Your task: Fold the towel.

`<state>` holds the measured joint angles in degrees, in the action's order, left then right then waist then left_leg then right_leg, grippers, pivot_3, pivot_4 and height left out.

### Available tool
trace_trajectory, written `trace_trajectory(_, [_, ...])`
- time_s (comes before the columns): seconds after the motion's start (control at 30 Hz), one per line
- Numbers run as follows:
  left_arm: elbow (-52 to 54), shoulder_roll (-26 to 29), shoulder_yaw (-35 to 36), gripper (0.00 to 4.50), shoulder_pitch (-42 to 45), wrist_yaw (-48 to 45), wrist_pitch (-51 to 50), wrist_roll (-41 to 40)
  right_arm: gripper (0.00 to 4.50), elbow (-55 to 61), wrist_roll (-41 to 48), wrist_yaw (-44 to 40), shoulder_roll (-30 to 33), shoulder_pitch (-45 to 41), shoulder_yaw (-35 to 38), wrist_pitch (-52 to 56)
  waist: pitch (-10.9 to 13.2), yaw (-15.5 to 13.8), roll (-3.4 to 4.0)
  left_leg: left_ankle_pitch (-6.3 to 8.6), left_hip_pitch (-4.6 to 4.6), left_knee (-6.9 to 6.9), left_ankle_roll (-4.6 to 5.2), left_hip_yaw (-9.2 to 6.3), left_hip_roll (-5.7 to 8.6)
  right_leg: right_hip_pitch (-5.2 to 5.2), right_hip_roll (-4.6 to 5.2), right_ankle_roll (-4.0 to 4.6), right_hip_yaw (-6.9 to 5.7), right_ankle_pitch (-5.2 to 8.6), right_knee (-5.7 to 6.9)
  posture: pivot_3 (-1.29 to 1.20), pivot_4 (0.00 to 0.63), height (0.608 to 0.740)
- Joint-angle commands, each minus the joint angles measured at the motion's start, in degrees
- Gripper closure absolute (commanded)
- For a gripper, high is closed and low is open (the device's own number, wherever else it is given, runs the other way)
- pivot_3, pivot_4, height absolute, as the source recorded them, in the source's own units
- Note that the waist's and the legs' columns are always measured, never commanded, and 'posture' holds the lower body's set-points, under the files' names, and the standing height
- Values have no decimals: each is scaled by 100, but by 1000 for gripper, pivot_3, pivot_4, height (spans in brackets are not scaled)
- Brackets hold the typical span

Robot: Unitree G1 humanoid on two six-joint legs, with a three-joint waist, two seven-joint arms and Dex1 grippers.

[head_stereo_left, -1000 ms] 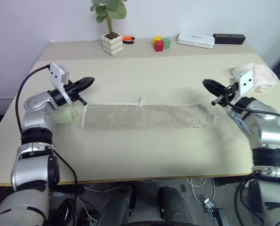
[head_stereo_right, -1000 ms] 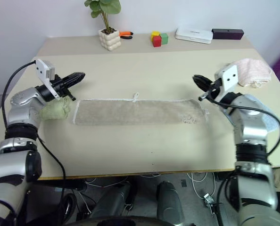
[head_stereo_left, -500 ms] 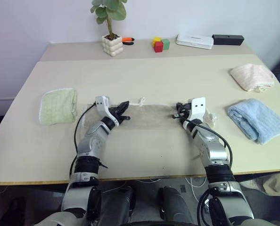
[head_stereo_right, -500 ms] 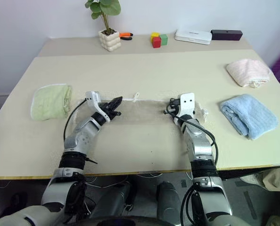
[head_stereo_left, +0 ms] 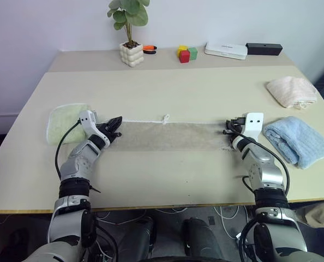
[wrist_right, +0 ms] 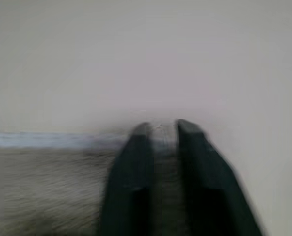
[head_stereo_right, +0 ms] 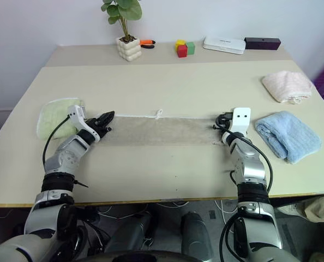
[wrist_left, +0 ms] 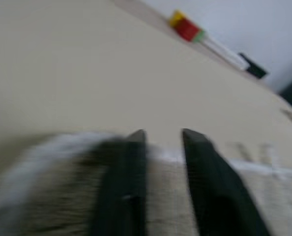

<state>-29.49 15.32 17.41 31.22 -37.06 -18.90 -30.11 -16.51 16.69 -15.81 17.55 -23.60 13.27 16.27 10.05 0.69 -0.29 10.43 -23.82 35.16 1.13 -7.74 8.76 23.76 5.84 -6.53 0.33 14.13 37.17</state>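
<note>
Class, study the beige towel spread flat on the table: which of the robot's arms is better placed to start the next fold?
Neither alone: the left gripper sits at the towel's left end and the right gripper at its right end, both with fingers parted over the far corded edge. The fold likely needs both together.

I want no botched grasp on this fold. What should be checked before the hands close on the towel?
1. Towel lies flat as a long strip: ok.
2. Left hand at the towel's left end, fingers apart over the cloth: ok.
3. Right hand at the towel's right end, fingers apart over the cloth: ok.
4. Cloth actually between either hand's fingers: cannot tell.
5. Green towel lies right beside the left hand, may get caught: not ok.
6. Blue towel apart from the right end: ok.
</note>
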Motion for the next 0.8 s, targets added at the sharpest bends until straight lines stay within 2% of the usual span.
trace_trajectory(0.03, [643, 192, -138, 1532, 160, -442, -24, -117, 1589, 973, 844, -345, 239, -3, 475, 693, 1, 2, 1, 0, -2, 0, 0, 0, 0, 1, 0, 0, 1, 0, -1, 0, 150, 740])
trace_trajectory(0.13, [788, 359, -227, 9, 277, -803, 77, -80, 42, 1582, 1582, -712, 595, 294, 858, 1500, 1, -18, 0, 2, -2, -1, -2, 0, 0, 1, 1, 1, 1, 0, -3, 0, 150, 740])
trace_trajectory(0.23, [1008, 609, -440, 0, 271, -1468, 90, -99, 14, 2272, 2575, -869, 879, 835, 1274, 2628, 0, -27, 0, 5, -3, -7, 1, -2, -2, -1, 2, 1, -1, 2, -11, 0, 150, 740])
trace_trajectory(0.43, [1293, 1434, -671, 0, 148, -3057, 262, -141, 14, 3435, 4122, 23, 1033, 1933, 2279, 4248, 1, 15, 5, 7, -39, -12, 5, 3, -11, 43, 2, 16, 5, 11, -11, 0, 150, 740])
trace_trajectory(0.6, [1153, 1612, -670, 0, 235, -3615, 243, -261, 14, 3646, 5153, 947, 917, 2035, 2847, 4574, 1, -12, 10, 8, -51, -7, 3, 20, -15, 57, 2, 23, 18, 12, -15, 0, 150, 740])
trace_trajectory(0.73, [856, 1752, -917, 0, 352, -4277, 926, 77, 14, 3963, 5771, 2002, 155, 2468, 2570, 4538, -1, -32, 4, 8, -53, -12, 4, 17, -19, 58, 2, 24, 16, 14, -19, 0, 150, 740])
trace_trajectory(0.8, [877, 1816, -975, 0, 356, -4442, 875, 62, 14, 3955, 5850, 2330, 14, 2472, 2445, 4457, 6, -17, 16, 7, -56, -17, 6, 18, -19, 64, 2, 25, 18, 14, -20, 0, 150, 740])
